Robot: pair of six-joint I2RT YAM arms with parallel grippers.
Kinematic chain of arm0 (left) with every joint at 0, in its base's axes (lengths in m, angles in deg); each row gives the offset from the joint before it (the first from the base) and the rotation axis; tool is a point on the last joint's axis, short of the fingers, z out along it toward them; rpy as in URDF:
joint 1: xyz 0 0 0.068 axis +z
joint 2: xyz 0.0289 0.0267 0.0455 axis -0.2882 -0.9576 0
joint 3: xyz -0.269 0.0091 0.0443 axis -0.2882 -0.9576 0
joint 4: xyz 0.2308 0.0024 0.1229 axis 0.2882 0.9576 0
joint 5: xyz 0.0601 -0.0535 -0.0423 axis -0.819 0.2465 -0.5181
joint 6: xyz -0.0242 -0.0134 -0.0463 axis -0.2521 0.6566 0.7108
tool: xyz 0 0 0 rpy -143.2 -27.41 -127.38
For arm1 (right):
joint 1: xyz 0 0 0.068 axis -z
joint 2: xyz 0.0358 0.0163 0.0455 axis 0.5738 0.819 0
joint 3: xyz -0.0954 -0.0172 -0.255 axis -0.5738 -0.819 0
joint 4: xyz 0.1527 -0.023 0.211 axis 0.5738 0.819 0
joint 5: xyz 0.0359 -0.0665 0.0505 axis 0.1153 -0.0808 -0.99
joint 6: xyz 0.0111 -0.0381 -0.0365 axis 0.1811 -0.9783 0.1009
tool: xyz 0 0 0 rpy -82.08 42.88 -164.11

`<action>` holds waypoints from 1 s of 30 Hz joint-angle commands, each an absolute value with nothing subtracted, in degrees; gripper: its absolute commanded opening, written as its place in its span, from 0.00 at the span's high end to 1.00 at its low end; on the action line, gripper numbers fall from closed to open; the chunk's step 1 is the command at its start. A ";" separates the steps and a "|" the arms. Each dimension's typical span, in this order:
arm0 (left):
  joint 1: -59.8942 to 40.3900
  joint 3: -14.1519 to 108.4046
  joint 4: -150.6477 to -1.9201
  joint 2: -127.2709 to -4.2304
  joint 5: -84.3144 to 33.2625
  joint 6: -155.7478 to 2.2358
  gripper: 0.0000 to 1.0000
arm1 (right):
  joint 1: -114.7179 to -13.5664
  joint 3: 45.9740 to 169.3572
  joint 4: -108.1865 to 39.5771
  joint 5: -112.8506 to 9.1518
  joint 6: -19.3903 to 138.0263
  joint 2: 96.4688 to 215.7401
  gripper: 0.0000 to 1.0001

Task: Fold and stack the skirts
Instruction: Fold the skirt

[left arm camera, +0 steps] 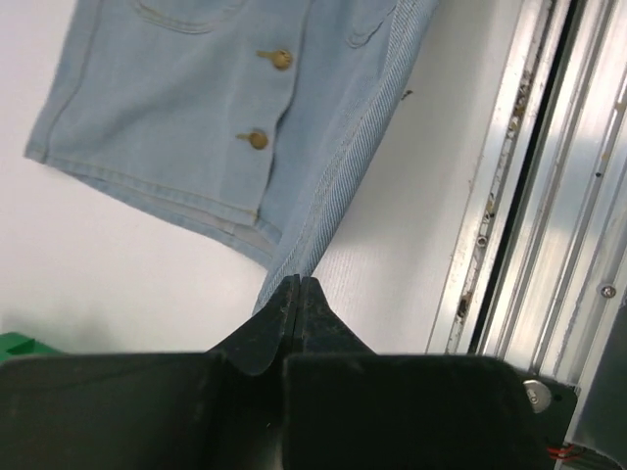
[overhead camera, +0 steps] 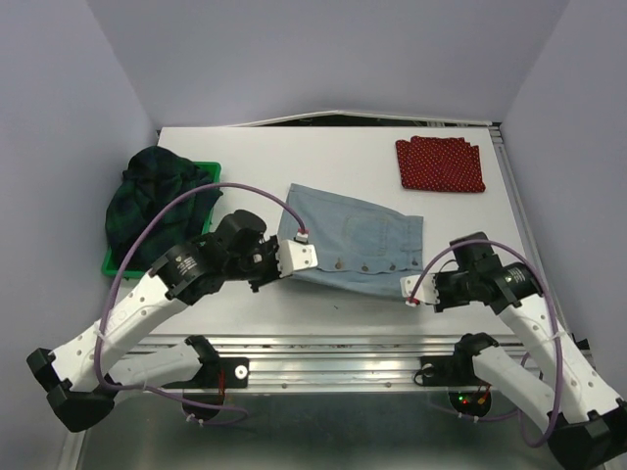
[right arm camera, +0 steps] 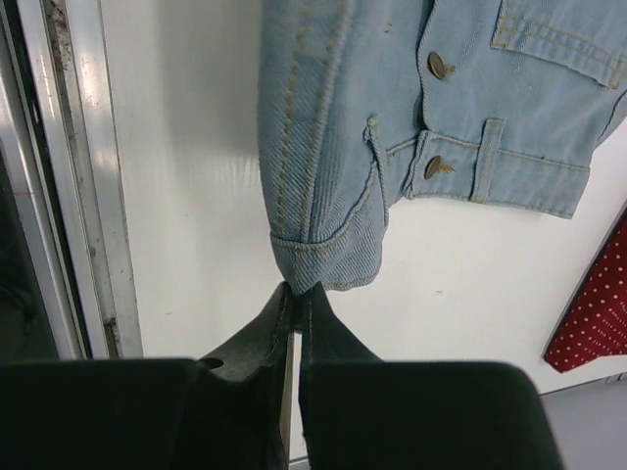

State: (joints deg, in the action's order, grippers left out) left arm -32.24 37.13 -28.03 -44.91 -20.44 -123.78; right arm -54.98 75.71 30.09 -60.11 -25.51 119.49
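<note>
Left gripper (left arm camera: 299,286): clamping together on the denim skirt (overhead camera: 358,240), at its near hem corner.
Right gripper (right arm camera: 297,290): pinching the waistband corner, fingers together.
Denim skirt: lying mid-worktop (overhead camera: 294,157).
Red dotted skirt (overhead camera: 440,164): sitting folded, far right.
Plaid skirt (overhead camera: 157,191): bunching over the green bin (overhead camera: 113,260).

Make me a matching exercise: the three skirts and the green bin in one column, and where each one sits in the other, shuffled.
1. light blue denim skirt
2. red cloth skirt with white dots
3. dark green-navy plaid skirt
4. green plastic bin

A. folded, far right of the table
B. at the table's left edge, holding a garment
C. heaped in the bin
D. near edge pinched by left gripper and right gripper

Pairs: 1-D, 2-A, 3-C, 4-B
</note>
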 commanded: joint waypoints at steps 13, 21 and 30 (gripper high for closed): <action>-20.26 41.92 -42.91 -53.70 -23.53 -126.99 0.99 | -55.32 92.94 24.86 -58.09 -23.08 142.43 0.99; -19.82 34.29 -34.54 -63.81 -12.09 -134.65 0.61 | -55.32 86.18 21.44 -58.89 -25.37 143.05 0.99; -19.82 32.35 -39.02 -74.89 -6.81 -138.87 0.56 | -55.32 81.78 22.58 -57.83 -24.23 139.54 0.99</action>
State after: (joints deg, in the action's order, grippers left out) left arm -20.09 32.60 -37.78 -74.05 -10.76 -135.40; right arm -54.98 82.86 23.36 -57.90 -24.42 141.89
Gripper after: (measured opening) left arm 0.437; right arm 0.045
